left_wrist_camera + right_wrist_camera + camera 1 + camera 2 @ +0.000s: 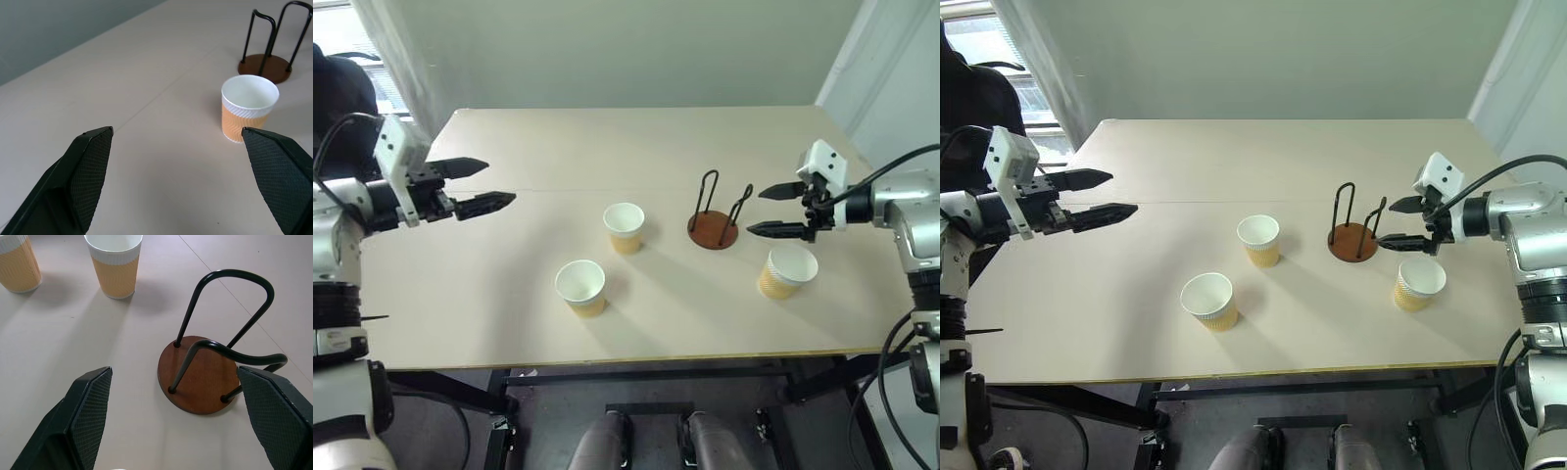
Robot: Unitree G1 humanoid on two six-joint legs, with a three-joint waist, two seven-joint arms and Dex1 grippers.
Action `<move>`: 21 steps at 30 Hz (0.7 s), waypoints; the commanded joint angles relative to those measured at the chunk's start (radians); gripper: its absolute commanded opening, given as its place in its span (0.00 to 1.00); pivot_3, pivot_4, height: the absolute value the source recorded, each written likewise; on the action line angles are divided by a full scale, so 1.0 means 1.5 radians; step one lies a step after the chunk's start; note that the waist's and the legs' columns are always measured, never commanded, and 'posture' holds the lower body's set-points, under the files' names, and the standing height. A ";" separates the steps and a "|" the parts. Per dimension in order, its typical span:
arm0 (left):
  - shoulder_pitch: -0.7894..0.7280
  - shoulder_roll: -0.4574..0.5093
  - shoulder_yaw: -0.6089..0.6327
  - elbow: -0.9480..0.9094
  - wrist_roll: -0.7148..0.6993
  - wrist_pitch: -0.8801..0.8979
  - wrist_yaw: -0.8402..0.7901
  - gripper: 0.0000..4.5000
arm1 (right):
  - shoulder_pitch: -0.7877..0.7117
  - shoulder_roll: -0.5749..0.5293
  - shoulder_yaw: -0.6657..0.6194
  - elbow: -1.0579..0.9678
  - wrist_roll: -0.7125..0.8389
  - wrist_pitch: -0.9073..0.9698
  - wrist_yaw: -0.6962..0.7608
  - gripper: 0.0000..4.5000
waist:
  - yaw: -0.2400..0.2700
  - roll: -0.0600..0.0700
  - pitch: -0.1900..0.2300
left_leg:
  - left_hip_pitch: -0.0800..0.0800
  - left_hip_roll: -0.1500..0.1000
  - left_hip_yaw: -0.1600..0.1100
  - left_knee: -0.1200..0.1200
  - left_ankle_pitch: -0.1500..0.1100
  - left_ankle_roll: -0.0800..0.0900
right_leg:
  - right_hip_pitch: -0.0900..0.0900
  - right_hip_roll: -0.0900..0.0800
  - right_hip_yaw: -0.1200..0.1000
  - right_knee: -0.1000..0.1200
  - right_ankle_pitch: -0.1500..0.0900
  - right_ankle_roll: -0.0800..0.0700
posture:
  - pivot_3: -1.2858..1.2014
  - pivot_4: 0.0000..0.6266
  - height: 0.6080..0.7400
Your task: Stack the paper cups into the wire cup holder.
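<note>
1. Tan paper cups point(625, 227) stand apart on my table point(509, 294); wire cup holder point(714, 230) empty.
2. Left gripper point(176, 142) gapes, holding nothing.
3. Right gripper point(173, 382) spread, empty (hovering by the holder); a careless sweep could topple it.

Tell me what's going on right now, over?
Left gripper open, empty. Right gripper open, empty, beside wire cup holder. Three paper cups upright on table, none stacked. Nothing blocking.

Had silver-grey jointed arms trailing black cables, white camera blocks at the wrists, and black, pointed, mesh-textured fingers point(470, 166) on both grippers
</note>
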 commanded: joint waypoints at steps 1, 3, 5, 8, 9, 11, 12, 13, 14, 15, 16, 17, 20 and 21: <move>-0.008 0.015 0.019 -0.019 -0.011 0.001 0.000 1.00 | -0.002 -0.012 -0.017 -0.026 0.009 0.002 -0.007 0.92 | 0.000 0.000 0.000 | 0.000 0.000 0.000 0.000 0.000 0.000 | 0.000 0.000 0.000 0.000 0.000 0.000 | 0.52 0.24 1.00; -0.015 0.008 0.012 -0.015 -0.011 0.001 -0.001 1.00 | 0.001 -0.007 -0.014 -0.029 0.007 0.002 -0.013 0.92 | 0.000 0.000 0.000 | 0.000 0.000 0.000 0.000 0.000 0.000 | 0.000 0.000 0.000 0.000 0.000 0.000 | 0.52 0.24 1.00; -0.020 0.004 0.006 -0.022 -0.013 0.004 -0.004 1.00 | 0.003 -0.002 -0.012 -0.034 0.008 0.005 -0.017 0.92 | 0.000 0.000 0.000 | 0.000 0.000 0.000 0.000 0.000 -0.001 | 0.000 0.000 0.000 0.000 0.000 0.000 | 0.52 0.24 1.00; -0.031 -0.006 0.001 -0.030 -0.023 0.014 -0.010 1.00 | 0.008 -0.004 -0.008 -0.025 0.000 0.004 -0.025 0.92 | 0.000 0.000 0.000 | 0.000 0.000 0.000 0.000 0.000 -0.001 | 0.000 0.000 0.000 0.001 0.000 0.000 | 0.52 0.24 1.00; -0.034 -0.009 -0.003 -0.032 -0.023 0.018 -0.013 1.00 | 0.013 -0.006 -0.008 -0.025 -0.002 0.005 -0.026 0.92 | 0.000 0.000 0.000 | 0.000 0.000 0.000 0.000 0.000 -0.001 | 0.000 0.000 0.000 0.000 0.000 0.000 | 0.52 0.24 1.00; -0.048 -0.017 -0.018 -0.027 -0.018 0.017 -0.023 1.00 | 0.026 -0.015 -0.009 -0.034 0.001 0.013 -0.024 0.92 | 0.001 0.000 0.000 | 0.000 0.000 0.000 0.000 0.000 -0.001 | 0.000 0.000 0.000 0.000 0.000 0.000 | 0.52 0.24 1.00; -0.059 -0.023 -0.026 -0.024 -0.015 0.016 -0.027 1.00 | 0.031 -0.021 -0.011 -0.037 0.002 0.017 -0.022 0.92 | 0.001 0.000 0.000 | 0.000 0.000 0.000 0.000 0.000 -0.001 | 0.000 0.000 0.000 0.000 0.000 0.000 | 0.52 0.24 1.00; -0.073 -0.029 -0.033 -0.017 -0.014 0.016 -0.032 1.00 | 0.033 -0.024 -0.011 -0.037 0.002 0.022 -0.024 0.92 | 0.002 0.000 0.000 | 0.000 0.000 0.000 0.000 0.000 -0.001 | 0.000 0.000 0.000 0.000 0.000 0.000 | 0.52 0.24 1.00; -0.083 -0.035 -0.039 -0.016 -0.013 0.017 -0.034 1.00 | 0.035 -0.028 -0.012 -0.035 0.002 0.028 -0.023 0.92 | 0.002 0.000 0.000 | 0.000 0.000 0.000 0.000 0.000 -0.001 | 0.000 0.000 0.000 0.000 0.000 0.000 | 0.52 0.24 1.00; -0.095 -0.041 -0.045 -0.009 -0.010 0.014 -0.037 1.00 | 0.037 -0.031 -0.010 -0.038 0.003 0.040 -0.021 0.92 | 0.002 -0.001 0.000 | 0.000 0.000 0.000 0.000 0.000 -0.001 | 0.000 0.000 0.000 0.000 0.000 0.000 | 0.52 0.24 1.00; -0.105 -0.046 -0.051 -0.002 -0.008 0.010 -0.040 1.00 | 0.038 -0.035 -0.007 -0.041 0.002 0.048 -0.019 0.92 | 0.002 -0.001 0.000 | 0.000 0.000 0.000 0.000 0.000 -0.001 | 0.000 0.000 0.000 0.000 0.000 0.000 | 0.52 0.24 1.00; -0.114 -0.053 -0.055 0.002 -0.006 0.008 -0.040 1.00 | 0.040 -0.038 -0.004 -0.040 0.001 0.047 -0.016 0.92 | 0.002 -0.001 0.000 | 0.000 0.000 0.000 0.000 0.000 -0.001 | 0.000 0.000 0.000 0.000 0.000 0.000 | 0.52 0.24 1.00; -0.134 -0.071 -0.064 0.024 0.001 -0.005 -0.038 1.00 | 0.040 -0.029 0.005 -0.029 -0.008 0.039 -0.027 0.92 | 0.001 -0.001 0.000 | 0.000 0.000 0.000 0.000 0.000 0.000 | 0.001 0.000 0.000 0.000 0.000 0.000 | 0.52 0.24 1.00; -0.137 -0.073 -0.067 0.028 0.003 -0.008 -0.041 1.00 | 0.033 -0.021 0.010 -0.023 -0.014 0.040 -0.036 0.92 | 0.001 -0.001 0.000 | 0.000 0.000 0.000 0.000 0.000 0.000 | 0.001 0.000 0.000 0.000 0.000 0.000 | 0.52 0.24 1.00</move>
